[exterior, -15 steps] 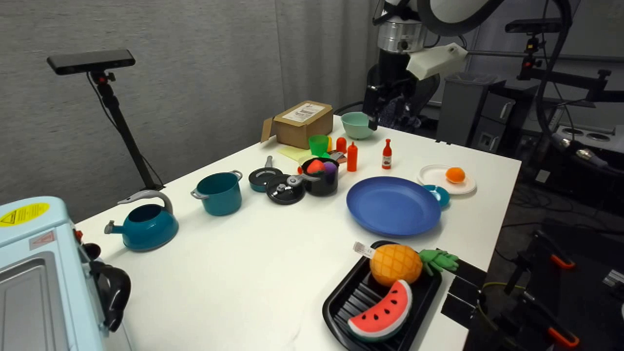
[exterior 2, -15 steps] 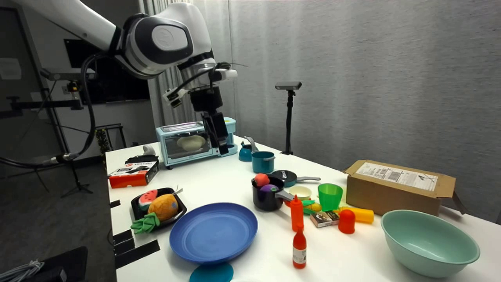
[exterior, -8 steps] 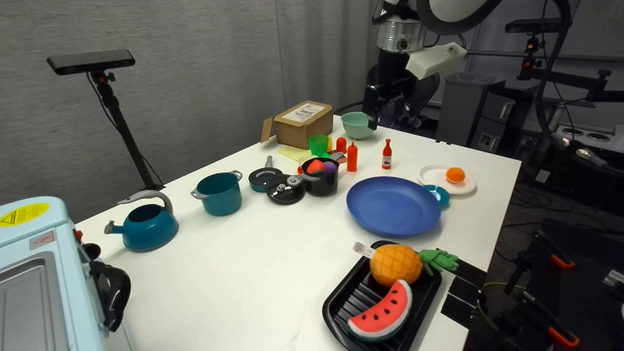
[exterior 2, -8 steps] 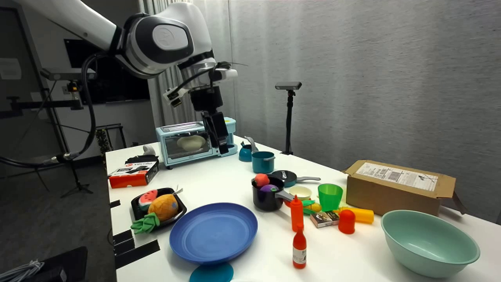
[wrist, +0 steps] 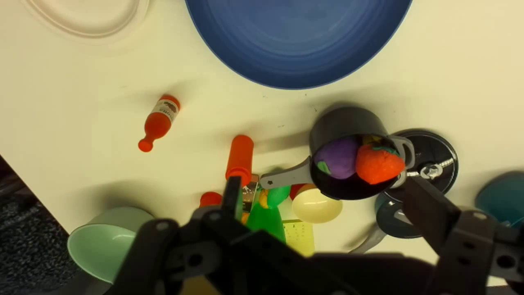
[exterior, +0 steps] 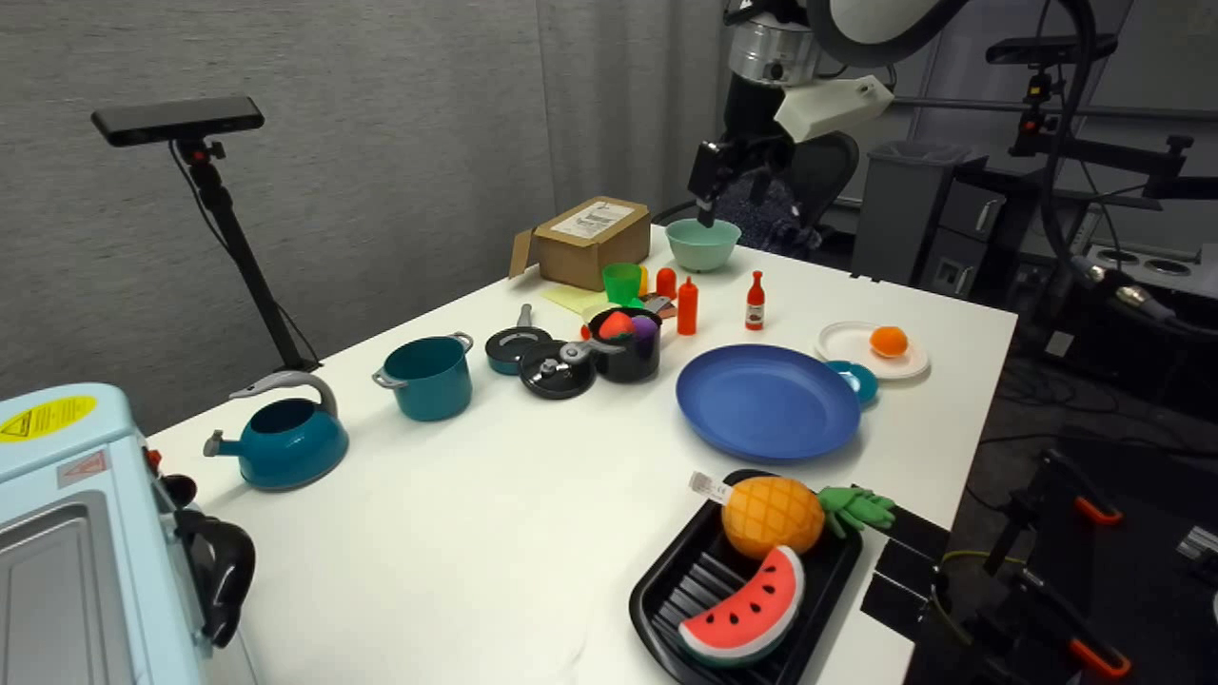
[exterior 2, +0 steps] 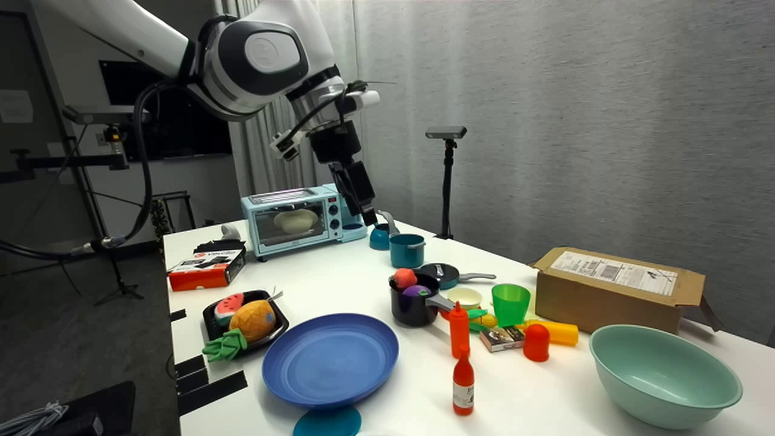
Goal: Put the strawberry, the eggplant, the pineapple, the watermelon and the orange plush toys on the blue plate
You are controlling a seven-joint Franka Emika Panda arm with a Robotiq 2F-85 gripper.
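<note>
Both exterior views overlook the blue plate (exterior: 769, 401); nearer, the wrist view looks down.

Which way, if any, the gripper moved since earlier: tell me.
Yes: in an exterior view, the gripper has moved right and slightly up relative to the oven.

The strawberry (wrist: 378, 164), red with a green cap, sits in the black pot (wrist: 348, 119) beside the purple eggplant (wrist: 339, 157) and pokes above the rim. The pineapple (exterior: 771, 517), orange-yellow and cross-hatched, lies on its side in the black tray (exterior: 697, 582), its green crown reaching over the edge. Just beside it there lies the watermelon (exterior: 750, 614), a curved slice with a red face, dark seeds and green rind. The round orange (exterior: 889, 342) rests on the white plate (exterior: 842, 345). The blue plate (exterior: 769, 400), round and shallow, lies flat on the tabletop (exterior: 428, 542) near the tray.
</note>
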